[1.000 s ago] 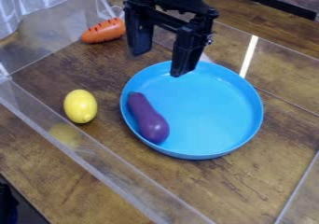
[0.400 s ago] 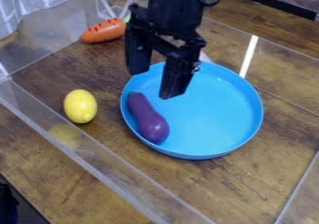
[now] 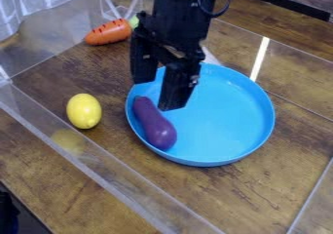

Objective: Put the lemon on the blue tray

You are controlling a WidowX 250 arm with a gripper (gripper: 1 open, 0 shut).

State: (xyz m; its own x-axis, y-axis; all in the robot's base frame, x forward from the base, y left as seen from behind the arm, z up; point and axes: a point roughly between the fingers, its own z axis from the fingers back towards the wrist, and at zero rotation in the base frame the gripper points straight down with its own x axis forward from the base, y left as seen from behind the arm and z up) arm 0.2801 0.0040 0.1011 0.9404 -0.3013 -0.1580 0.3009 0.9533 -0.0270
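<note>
The lemon (image 3: 84, 110) is a small bright-yellow oval lying on the wooden table, left of the blue tray (image 3: 228, 116). The tray is a large round blue dish, and a purple eggplant (image 3: 155, 122) rests on its left side. My black gripper (image 3: 159, 82) hangs over the tray's left rim, just above the eggplant's far end. Its two fingers are spread open and nothing is between them. The lemon lies well to the gripper's left and nearer the camera, untouched.
An orange carrot (image 3: 109, 31) with green leaves lies at the back left. A clear plastic wall (image 3: 78, 165) runs along the table's left and front sides. Dark wooden tabletop (image 3: 299, 62) shows to the right of the tray.
The gripper has moved left and toward the camera and dropped lower, from over the tray's far rim to just above the eggplant. It stays open. The lemon and eggplant have not moved.
</note>
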